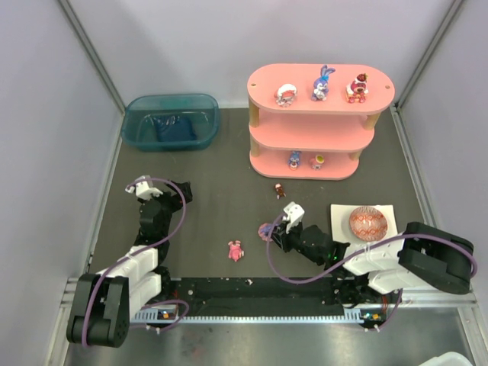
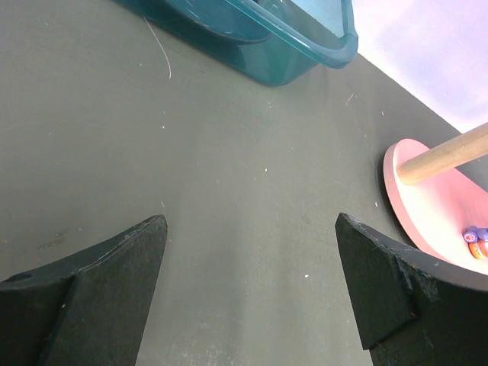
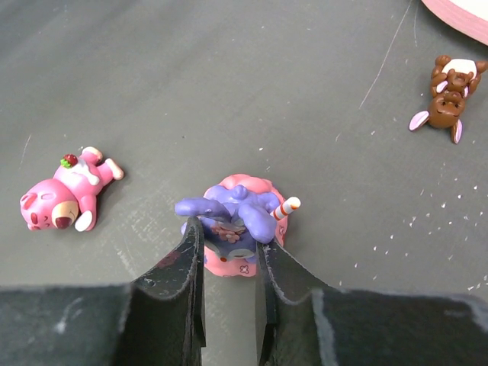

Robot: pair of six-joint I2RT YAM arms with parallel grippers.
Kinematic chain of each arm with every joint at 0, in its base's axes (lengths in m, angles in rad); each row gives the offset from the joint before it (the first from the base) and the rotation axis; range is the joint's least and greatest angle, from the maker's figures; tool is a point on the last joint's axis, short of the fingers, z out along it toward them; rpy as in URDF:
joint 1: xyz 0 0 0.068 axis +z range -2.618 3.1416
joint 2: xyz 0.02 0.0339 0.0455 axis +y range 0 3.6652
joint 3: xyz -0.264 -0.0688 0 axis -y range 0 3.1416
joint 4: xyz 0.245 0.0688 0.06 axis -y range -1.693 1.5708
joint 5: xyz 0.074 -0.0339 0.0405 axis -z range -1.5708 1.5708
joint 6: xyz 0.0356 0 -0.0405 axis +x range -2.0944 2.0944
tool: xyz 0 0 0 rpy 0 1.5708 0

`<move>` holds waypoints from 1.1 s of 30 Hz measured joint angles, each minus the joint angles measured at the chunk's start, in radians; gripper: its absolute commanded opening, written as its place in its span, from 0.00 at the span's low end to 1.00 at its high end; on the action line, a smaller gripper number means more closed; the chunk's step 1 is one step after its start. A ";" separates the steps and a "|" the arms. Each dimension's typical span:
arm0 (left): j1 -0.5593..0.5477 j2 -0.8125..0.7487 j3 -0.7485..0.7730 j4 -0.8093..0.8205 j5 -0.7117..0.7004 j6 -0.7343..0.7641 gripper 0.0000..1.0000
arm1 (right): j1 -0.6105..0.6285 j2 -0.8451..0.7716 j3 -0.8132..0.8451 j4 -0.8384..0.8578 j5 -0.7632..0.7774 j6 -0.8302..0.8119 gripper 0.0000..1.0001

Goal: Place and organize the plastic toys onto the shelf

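Right gripper pinches purple toy at table centre. Shelf stands ahead by far edge. Left gripper spread, farther off.

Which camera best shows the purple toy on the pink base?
Right wrist: the purple toy sits close up between the fingers of the right gripper. Top external shows it tiny; left wrist misses it.

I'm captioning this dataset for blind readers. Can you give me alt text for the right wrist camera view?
The right gripper pinches a purple figurine on a pink base, on a dark table. A pink bear figurine lies to its left, and a brown figurine lies at upper right.
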 measured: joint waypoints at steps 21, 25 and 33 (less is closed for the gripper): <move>0.000 0.000 0.000 0.000 0.000 0.000 0.98 | -0.020 -0.292 0.005 -0.175 0.023 -0.008 0.00; 0.000 0.000 0.000 0.000 0.000 0.000 0.98 | -0.026 -0.360 0.047 -0.236 0.064 -0.015 0.00; 0.000 0.000 0.000 0.000 0.000 0.000 0.98 | -0.129 -0.369 0.240 -0.286 0.145 -0.047 0.00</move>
